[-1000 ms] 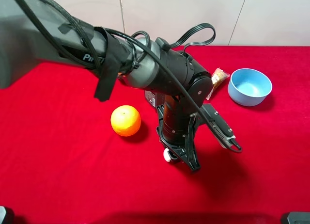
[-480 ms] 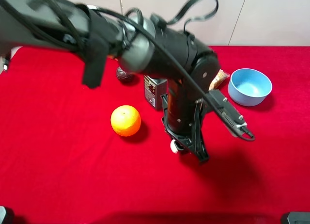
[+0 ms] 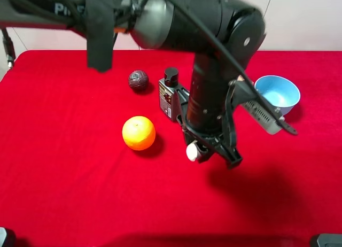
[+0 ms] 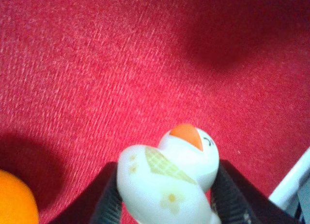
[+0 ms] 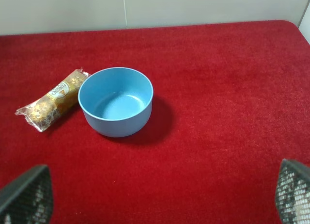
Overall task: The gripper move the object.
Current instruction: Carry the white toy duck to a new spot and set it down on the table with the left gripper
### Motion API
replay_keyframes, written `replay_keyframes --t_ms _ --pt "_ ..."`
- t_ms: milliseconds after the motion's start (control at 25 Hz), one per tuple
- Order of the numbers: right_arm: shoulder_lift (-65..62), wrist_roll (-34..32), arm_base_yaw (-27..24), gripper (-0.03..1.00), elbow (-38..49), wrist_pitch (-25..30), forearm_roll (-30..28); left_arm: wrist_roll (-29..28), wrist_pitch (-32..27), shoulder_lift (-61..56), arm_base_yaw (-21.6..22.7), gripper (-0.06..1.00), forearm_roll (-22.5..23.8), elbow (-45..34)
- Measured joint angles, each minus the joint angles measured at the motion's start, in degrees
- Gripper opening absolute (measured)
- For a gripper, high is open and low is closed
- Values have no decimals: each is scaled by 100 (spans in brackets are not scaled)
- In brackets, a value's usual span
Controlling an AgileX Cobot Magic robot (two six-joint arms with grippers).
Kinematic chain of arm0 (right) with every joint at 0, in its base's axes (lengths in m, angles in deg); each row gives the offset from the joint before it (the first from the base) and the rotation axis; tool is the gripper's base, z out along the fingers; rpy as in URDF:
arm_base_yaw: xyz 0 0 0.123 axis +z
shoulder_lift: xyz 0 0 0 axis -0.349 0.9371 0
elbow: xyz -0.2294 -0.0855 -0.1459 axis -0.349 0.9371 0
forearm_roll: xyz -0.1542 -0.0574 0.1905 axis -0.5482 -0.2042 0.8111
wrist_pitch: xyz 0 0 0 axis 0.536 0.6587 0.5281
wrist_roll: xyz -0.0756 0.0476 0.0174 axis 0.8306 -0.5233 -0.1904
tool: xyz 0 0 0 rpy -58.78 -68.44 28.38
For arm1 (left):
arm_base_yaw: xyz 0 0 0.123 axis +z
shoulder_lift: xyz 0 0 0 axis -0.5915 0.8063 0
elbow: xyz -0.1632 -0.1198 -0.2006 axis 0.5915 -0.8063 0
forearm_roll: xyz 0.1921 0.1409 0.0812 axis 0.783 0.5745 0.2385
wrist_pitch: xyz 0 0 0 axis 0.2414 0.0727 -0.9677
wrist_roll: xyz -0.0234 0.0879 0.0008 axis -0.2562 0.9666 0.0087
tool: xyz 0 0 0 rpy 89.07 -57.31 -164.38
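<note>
My left gripper (image 3: 209,152) hangs from the thick black arm over the middle of the red cloth. It is shut on the object (image 3: 191,152), a small white toy, and holds it clear above the cloth. In the left wrist view the toy (image 4: 167,178) has an orange tip and pale yellow marks, and it sits between the two black fingers (image 4: 109,204). My right gripper (image 5: 160,200) is open and empty; only its mesh fingertips (image 5: 24,195) show, well short of the blue bowl.
An orange (image 3: 139,132) lies left of the gripper and shows in the left wrist view (image 4: 14,200). A dark brown ball (image 3: 138,79) and a small black-capped bottle (image 3: 170,94) stand behind. A blue bowl (image 3: 276,94) (image 5: 116,100) and a wrapped snack packet (image 5: 51,100) are at the right.
The left arm has risen and shifted slightly right, lifting the white toy off the cloth. The ball and bottle behind it have come into view.
</note>
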Motion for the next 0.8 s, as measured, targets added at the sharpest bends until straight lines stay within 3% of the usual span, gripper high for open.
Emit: replay_keyframes --t_ms 520,800 --pt "0 0 0 69 0 0 6 -156 -181 -361 0 41 9 465" --pt "0 0 0 69 0 0 17 -433 -181 -639 65 41 267 538"
